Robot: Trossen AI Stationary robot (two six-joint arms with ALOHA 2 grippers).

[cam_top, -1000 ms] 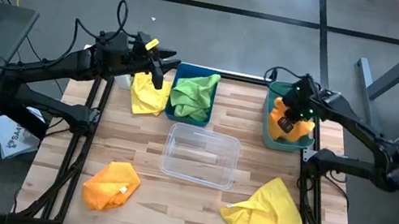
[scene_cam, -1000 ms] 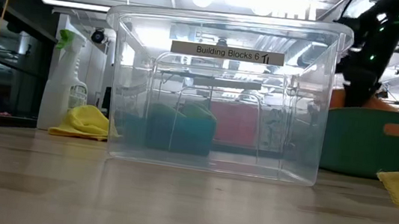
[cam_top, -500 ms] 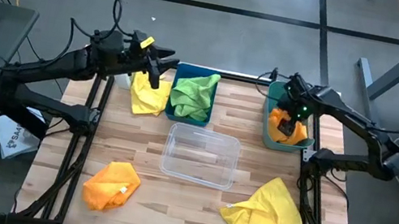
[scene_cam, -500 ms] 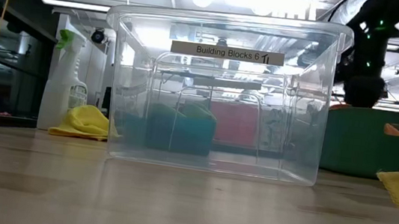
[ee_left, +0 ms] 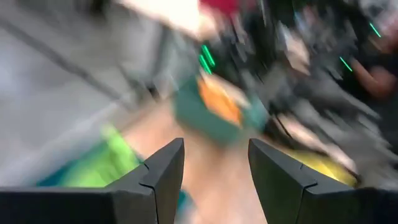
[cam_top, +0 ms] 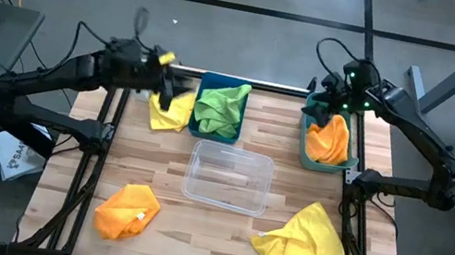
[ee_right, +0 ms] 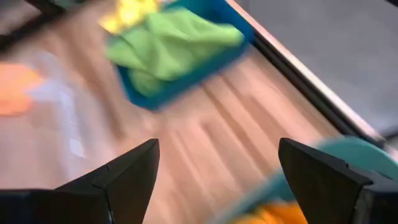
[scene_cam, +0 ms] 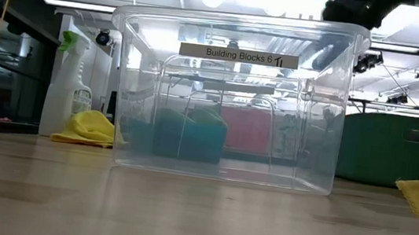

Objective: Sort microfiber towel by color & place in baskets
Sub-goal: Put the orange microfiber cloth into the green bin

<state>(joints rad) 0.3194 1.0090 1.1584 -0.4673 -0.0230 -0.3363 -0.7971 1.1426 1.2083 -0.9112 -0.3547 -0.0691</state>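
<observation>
An orange towel (cam_top: 330, 139) lies in the teal basket (cam_top: 306, 151) at the far right. My right gripper (cam_top: 323, 110) hangs open above that basket's far edge, with nothing between its fingers (ee_right: 127, 174). A lime green towel (cam_top: 220, 106) fills the dark blue basket (cam_top: 205, 129) at the far middle. Left of it a yellow towel (cam_top: 169, 110) lies on the table, and my left gripper (cam_top: 165, 88) hovers open over it, holding nothing. The clear basket (cam_top: 230, 177) stands in the middle. Another orange towel (cam_top: 126, 210) and a yellow towel (cam_top: 310, 243) lie near the front edge.
A white spray bottle (scene_cam: 67, 85) with a green top stands at the far left, behind the yellow towel (scene_cam: 90, 128). Bare wood lies between the clear basket and the front edge. Desks with a keyboard stand off the table's left side.
My right gripper has opened and let go of the orange towel, which now lies spread in the teal basket. The gripper has risen out of the basket and gone toward the table's far edge. My left gripper has shifted a little toward the table's left.
</observation>
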